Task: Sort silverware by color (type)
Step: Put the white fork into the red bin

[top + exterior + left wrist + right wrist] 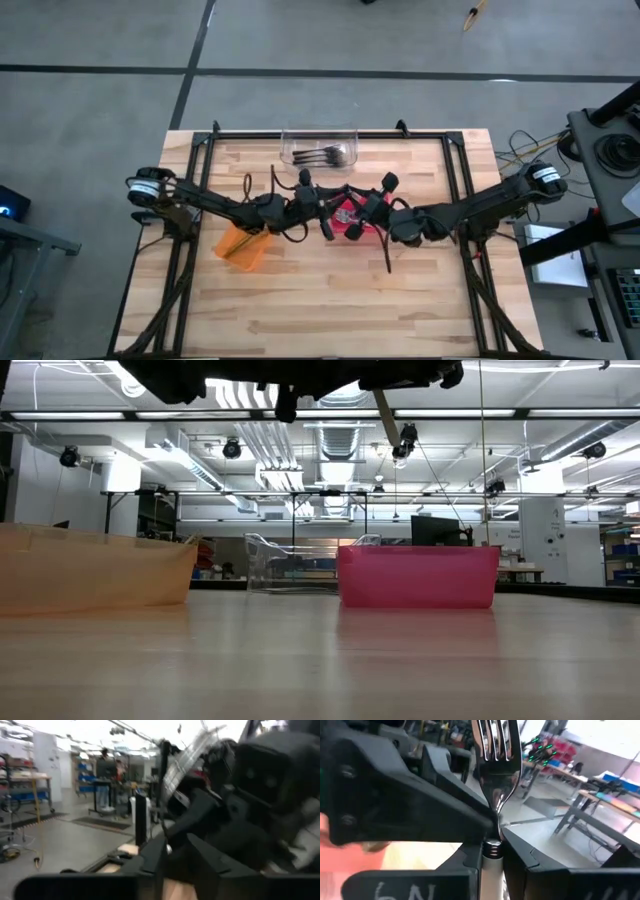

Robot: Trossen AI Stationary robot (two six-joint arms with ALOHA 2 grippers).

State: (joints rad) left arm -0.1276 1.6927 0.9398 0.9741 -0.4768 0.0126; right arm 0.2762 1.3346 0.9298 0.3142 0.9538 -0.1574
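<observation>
Over mid-desk both arms meet, apparently mid-handoff above the red bin (pixel 352 222). Progress, judged from the bins: clear bin (pixel 320 146) at the back edge holds a few dark forks (pixel 325 155), the red bin shows something pale inside (too small to identify), and the orange bin (pixel 243 244) contents can't be made out. No loose silverware is visible on the desk (pixel 330 300), so sorting looks mostly done, with at least the one fork in hand left to place.

Right gripper (pixel 492 847): fingers closed nearly tight on a shiny silver fork (pixel 497 760), tines pointing away from the wrist. Left gripper (pixel 175 851): fingers only a narrow gap apart, pressed up against the right gripper's body; can't tell whether they hold anything.
</observation>
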